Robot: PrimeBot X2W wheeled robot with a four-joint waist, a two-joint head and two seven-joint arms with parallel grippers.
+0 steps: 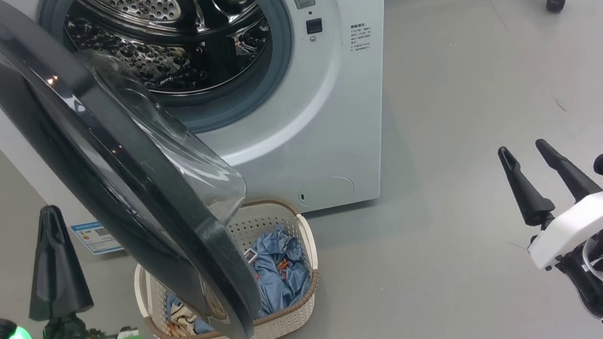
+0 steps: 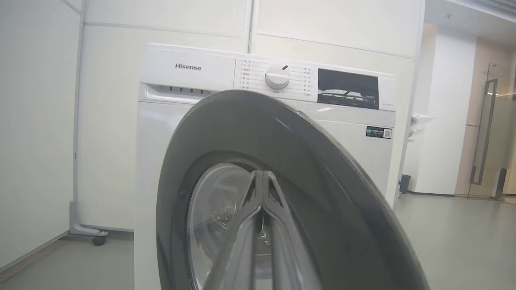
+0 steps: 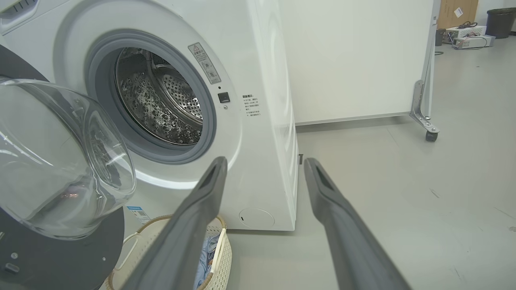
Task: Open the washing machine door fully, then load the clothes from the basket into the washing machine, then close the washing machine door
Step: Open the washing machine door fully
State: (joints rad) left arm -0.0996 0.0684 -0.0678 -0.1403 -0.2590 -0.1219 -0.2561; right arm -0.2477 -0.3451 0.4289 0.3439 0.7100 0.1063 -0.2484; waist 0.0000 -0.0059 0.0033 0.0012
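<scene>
The white washing machine (image 1: 302,133) stands ahead with its steel drum (image 1: 168,34) showing. The washing machine door (image 1: 99,176), black-rimmed with a clear glass bowl (image 1: 180,157), hangs partly open and swings out over the basket (image 1: 293,314). Blue clothes (image 1: 280,268) lie in that cream basket on the floor. At the lower left my left gripper (image 1: 48,214) is shut on nothing, apart from the door's outer face (image 2: 322,193), which its closed fingertips (image 2: 262,175) point at. My right gripper (image 1: 523,149) is open and holds nothing at the lower right; through its jaws (image 3: 265,161) I see the machine's corner, the basket (image 3: 223,249) and the clothes (image 3: 205,257).
A white wheeled partition stands behind the machine, with a caster (image 1: 554,3) at the far right. Grey floor (image 1: 477,107) stretches to the right of the machine. A blue label (image 1: 96,236) sits low on the machine's front, behind the door.
</scene>
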